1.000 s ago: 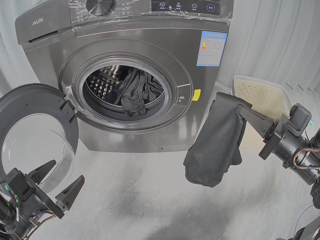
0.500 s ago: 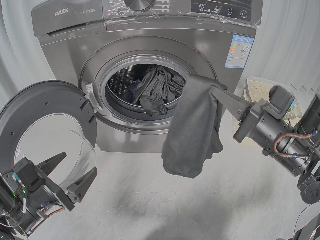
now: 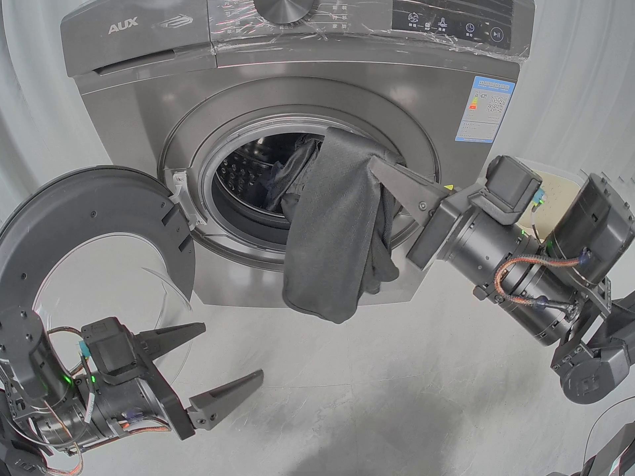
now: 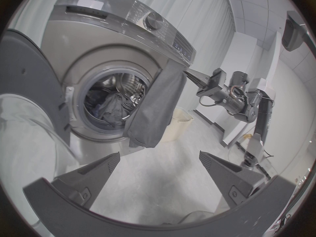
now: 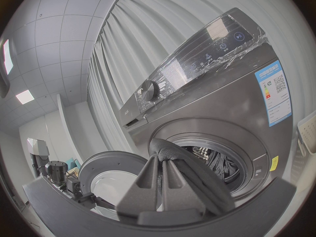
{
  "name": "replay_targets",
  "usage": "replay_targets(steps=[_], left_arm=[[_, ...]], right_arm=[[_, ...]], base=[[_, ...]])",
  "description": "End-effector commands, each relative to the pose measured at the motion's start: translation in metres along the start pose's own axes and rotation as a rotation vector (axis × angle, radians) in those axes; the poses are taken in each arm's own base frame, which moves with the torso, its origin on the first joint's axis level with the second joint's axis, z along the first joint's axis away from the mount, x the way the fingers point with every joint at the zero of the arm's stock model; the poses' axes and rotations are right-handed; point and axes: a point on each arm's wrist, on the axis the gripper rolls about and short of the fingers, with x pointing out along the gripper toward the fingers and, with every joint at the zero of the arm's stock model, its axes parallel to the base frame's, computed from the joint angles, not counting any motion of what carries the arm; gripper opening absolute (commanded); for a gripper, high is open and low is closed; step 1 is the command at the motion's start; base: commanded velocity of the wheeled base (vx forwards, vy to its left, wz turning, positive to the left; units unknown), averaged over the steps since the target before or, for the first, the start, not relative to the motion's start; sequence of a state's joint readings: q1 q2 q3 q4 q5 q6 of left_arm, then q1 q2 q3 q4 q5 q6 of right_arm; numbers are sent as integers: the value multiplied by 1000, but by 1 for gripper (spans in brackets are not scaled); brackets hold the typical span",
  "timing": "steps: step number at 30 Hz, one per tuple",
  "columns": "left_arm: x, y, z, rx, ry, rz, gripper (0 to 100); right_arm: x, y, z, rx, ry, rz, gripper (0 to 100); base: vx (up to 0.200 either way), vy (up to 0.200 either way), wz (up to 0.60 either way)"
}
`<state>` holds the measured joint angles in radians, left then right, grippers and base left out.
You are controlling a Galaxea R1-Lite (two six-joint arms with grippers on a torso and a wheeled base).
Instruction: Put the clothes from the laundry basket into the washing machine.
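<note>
The right gripper (image 3: 376, 162), jaws pinching the dark garment (image 3: 331, 233) by its top, lets it hang at the washing machine (image 3: 132, 100) mouth, ready for feeding in; the left gripper (image 3: 231, 353) sits low, jaws spread, empty.

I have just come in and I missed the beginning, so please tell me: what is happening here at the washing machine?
The robot is loading laundry. Its right hand is shut on a dark grey garment, held at the open mouth of the washing machine. The cloth hangs down in front of the opening, not yet inside. Other dark clothes lie in the drum. The left hand is open and empty, low beside the open door.
</note>
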<state>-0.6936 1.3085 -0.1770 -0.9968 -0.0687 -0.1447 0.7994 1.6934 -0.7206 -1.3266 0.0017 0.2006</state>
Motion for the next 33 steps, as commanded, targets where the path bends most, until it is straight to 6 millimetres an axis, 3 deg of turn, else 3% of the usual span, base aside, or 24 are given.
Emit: replay_targets(steps=[1,11,20,33], left_arm=[[17,8,-2,-23,52,-39,100],[45,30,-10,-113,135,-105,100],[62,36,-16,-125,152,-127,100],[103,48,-31,-151,114,-129,100]], right_arm=[[3,3,-6,5,12,9,0],[3,5,-5,7,7,16,0],[3,9,-7,14,11,31,0],[6,14,-9,18,0,47,0]], base=[[0,0,0],[0,0,0],[0,0,0],[0,0,0]])
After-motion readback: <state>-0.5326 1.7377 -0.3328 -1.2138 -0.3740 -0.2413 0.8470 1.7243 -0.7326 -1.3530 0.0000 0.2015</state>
